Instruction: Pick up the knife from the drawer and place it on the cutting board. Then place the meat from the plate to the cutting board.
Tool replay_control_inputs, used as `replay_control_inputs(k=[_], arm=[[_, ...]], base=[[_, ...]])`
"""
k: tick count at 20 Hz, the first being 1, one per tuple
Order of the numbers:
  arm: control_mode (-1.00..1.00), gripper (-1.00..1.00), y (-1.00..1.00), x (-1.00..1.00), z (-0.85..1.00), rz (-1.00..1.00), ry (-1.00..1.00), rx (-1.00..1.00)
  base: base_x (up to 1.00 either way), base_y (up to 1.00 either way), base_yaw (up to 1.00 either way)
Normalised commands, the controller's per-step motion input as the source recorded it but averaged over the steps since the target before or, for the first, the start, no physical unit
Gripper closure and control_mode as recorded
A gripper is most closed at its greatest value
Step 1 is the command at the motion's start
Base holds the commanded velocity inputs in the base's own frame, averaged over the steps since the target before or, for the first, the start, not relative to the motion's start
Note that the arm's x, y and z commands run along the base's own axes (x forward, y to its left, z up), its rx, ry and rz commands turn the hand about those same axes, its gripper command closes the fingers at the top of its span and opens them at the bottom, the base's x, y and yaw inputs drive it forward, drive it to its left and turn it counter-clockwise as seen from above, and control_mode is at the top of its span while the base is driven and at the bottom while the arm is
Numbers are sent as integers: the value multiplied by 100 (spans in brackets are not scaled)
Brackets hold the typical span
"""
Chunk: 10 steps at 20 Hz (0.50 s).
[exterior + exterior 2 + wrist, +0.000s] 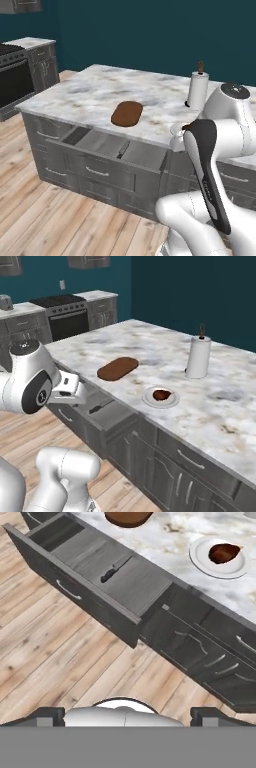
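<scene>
knife (pixel 114 569) in drawer (pixel 75 594)

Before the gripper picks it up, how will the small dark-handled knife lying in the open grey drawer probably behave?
The small dark-handled knife looks stiff, so it should not bend. It lies flat on the floor of the open grey drawer, so closing the fingers around it may be awkward. Its thin grey blade looks smooth and could slip; the handle seems safer.
</scene>
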Motion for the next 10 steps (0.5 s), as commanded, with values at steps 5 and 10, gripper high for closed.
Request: replay_control_inputs(k=[5, 10], arm=[[100, -100, 0, 0, 0, 0, 0, 0], [100, -100, 0, 0, 0, 0, 0, 0]], base=[[57, -8, 4], [76, -5, 8]])
